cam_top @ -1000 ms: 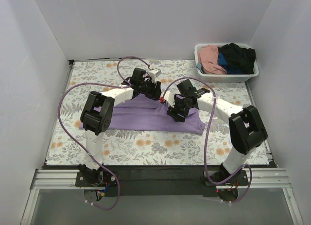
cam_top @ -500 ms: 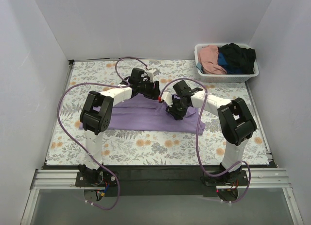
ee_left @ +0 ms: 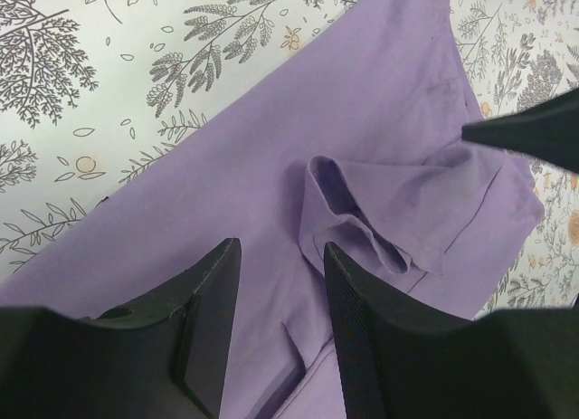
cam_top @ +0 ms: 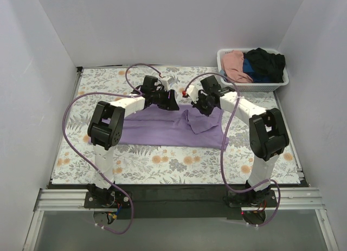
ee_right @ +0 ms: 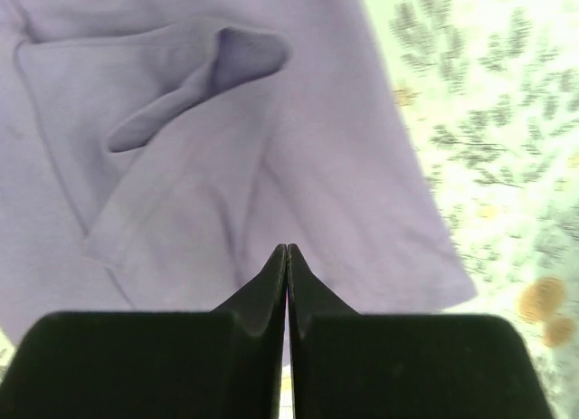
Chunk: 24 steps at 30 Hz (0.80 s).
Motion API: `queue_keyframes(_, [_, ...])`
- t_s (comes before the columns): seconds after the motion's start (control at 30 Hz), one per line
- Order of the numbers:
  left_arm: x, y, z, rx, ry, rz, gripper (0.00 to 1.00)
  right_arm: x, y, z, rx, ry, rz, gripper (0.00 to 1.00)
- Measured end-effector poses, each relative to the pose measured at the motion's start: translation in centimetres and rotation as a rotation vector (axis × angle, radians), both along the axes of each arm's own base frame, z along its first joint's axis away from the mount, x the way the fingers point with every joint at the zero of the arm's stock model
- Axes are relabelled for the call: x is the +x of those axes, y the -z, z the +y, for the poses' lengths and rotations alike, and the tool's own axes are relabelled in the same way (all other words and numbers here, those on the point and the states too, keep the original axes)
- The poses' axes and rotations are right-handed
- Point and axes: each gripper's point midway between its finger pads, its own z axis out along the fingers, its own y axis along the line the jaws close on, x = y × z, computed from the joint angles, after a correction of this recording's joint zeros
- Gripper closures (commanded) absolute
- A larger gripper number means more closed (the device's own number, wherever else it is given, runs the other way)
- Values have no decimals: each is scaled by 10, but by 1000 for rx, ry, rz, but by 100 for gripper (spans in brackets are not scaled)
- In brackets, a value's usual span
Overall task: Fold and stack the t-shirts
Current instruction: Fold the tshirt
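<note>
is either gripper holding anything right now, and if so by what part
Nothing is held. The left gripper is open above the lavender shirt; the right gripper is shut with no cloth pinched.

No legible writing in any of the three views.

The lavender t-shirt [cam_top: 157, 133] shows plain cloth in both wrist views. The table cover [cam_top: 162, 160] carries only a printed pattern of flowers and leaves, and the white slatted basket [cam_top: 252, 88] has no label that can be read. The arms' black joint housings [cam_top: 104, 127] may bear small marks, but the top view is too coarse to tell.
</note>
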Motion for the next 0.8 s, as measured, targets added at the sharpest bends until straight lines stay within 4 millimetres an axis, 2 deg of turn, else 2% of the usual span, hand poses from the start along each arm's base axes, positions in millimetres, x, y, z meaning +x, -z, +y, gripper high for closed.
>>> queue_keyframes(0.03, [0,0,0,-1,1,0,59,6,-5,-1,4,6,-15,99])
queue_keyframes(0.1, [-1,0,0,-3,4,1,59,13,-14,-2,14,8,-33,92])
queue_keyframes(0.2, [-1,-1,-1,-4,6,1,59,14,-24,1,39,-20,-27,82])
queue_keyframes(0.27, [-1,-1,-1,-5,5,0,59,5,-21,5,43,-47,2,78])
queue_keyframes(0.3, [0,-1,-1,-6,5,-2,59,-2,-18,8,42,-59,20,72])
queue_keyframes(0.43, [0,-2,-2,-11,1,-1,58,-39,-2,21,35,-103,115,61])
queue_keyframes(0.57, [0,-2,-2,-14,-3,4,58,-67,11,30,28,-122,190,59])
queue_keyframes(0.8, [-1,-1,-2,-16,-7,11,58,-73,19,27,27,-88,228,61])
